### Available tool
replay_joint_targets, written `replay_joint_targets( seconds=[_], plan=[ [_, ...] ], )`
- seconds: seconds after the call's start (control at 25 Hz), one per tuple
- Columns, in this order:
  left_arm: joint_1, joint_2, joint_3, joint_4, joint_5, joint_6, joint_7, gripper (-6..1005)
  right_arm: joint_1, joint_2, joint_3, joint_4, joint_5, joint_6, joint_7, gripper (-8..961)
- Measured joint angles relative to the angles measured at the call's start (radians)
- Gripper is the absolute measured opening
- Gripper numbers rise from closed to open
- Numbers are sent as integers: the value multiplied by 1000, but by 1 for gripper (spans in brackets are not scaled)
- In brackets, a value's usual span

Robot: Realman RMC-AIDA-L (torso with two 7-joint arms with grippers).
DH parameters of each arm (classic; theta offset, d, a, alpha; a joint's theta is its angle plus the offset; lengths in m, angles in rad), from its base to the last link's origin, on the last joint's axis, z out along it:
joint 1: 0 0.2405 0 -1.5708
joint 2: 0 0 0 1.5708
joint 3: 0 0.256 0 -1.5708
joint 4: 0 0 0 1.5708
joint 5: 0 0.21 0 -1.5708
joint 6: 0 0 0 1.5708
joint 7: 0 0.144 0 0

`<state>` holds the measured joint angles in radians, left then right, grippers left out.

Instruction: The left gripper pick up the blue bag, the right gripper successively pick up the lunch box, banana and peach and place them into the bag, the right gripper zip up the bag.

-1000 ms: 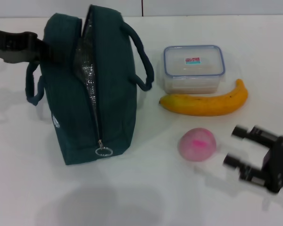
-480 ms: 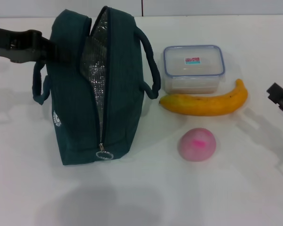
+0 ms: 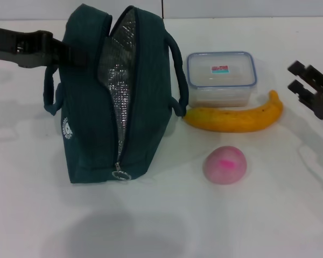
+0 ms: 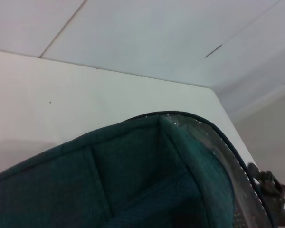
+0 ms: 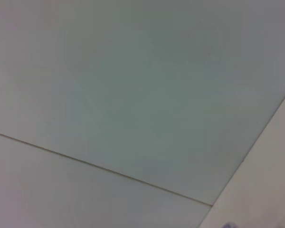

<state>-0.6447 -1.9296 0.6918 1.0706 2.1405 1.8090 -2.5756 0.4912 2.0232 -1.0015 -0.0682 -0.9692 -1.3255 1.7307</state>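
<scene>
The blue bag [image 3: 91, 123] stands upright on the white table, its zip open and the silver lining [image 3: 121, 91] showing. My left gripper [image 3: 64, 54] reaches in from the left and is shut on the bag's upper left side, near a handle. The left wrist view shows the bag's top edge [image 4: 133, 180] up close. The lunch box [image 3: 220, 78], clear with a blue-rimmed lid, sits right of the bag. The banana [image 3: 234, 118] lies in front of it and touches the bag's handle. The pink peach [image 3: 225, 165] sits nearer me. My right gripper [image 3: 296, 76] is open at the right edge, beside the lunch box and apart from it.
The zip pull ring [image 3: 118, 174] hangs at the bag's near end. The white table [image 3: 167, 226] stretches out in front of the bag and the peach. A wall runs behind the table. The right wrist view shows only pale flat surfaces.
The bag has shifted to the right with my left gripper and its mouth gapes wider. My right gripper has moved from beside the peach out to the right and back toward the lunch box.
</scene>
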Motion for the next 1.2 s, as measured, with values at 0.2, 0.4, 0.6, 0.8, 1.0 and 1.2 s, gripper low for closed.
replay_joint_targets(
  seconds=[0.2, 0.4, 0.6, 0.8, 1.0, 1.2],
  plan=[
    [-9, 0, 1, 0, 3, -6, 18, 41, 52, 3, -4, -1, -3, 91, 3, 710],
    [-27, 2, 2, 1, 1, -8, 25, 41, 69, 5, -9, 1, -2, 163, 4, 710],
    [-38, 3, 2, 0, 2, -9, 37, 41, 120, 5, -2, 34, 0, 214, 5, 709],
    [-48, 4, 2, 0, 5, -11, 41, 40, 161, 5, 1, 42, 1, 252, 5, 709],
    [-52, 1, 2, 0, 5, -13, 42, 40, 193, 5, 0, 64, 2, 285, 5, 710],
    [-56, -1, 3, 0, 4, -13, 52, 40, 210, 5, -1, 68, 1, 306, 8, 710]
  ],
)
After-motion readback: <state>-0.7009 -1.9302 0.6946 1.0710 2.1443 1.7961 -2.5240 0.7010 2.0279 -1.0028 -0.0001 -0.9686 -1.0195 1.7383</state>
